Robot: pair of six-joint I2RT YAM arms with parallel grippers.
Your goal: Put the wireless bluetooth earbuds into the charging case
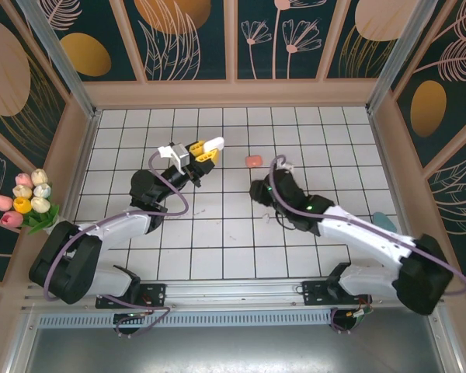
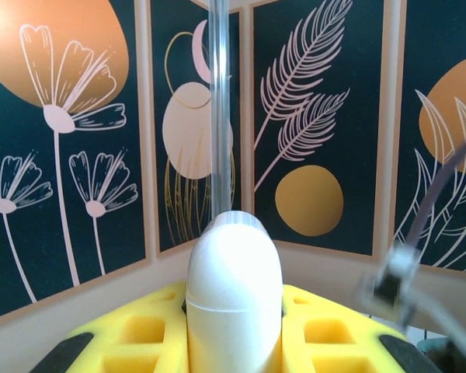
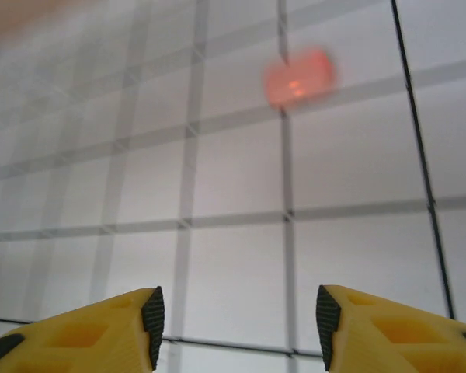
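Observation:
My left gripper [image 1: 205,148] is raised over the back-left tiles, shut on the white egg-shaped charging case [image 1: 214,144]. In the left wrist view the charging case [image 2: 234,287] stands upright between the yellow fingers [image 2: 132,334] with its lid seam closed, pointing at the back-right corner. My right gripper [image 1: 257,190] hovers low over the middle tiles. In the right wrist view it [image 3: 239,318] stands open with bare tile between the pads. A salmon-pink rounded piece [image 1: 252,161] [image 3: 297,78] lies ahead of it, too blurred to tell whether it is one of the earbuds.
The white tiled floor [image 1: 217,249] is walled by patterned panels on three sides. A bunch of artificial tulips [image 1: 25,200] sits at the left wall. A teal object [image 1: 384,222] lies by the right wall, behind the right arm.

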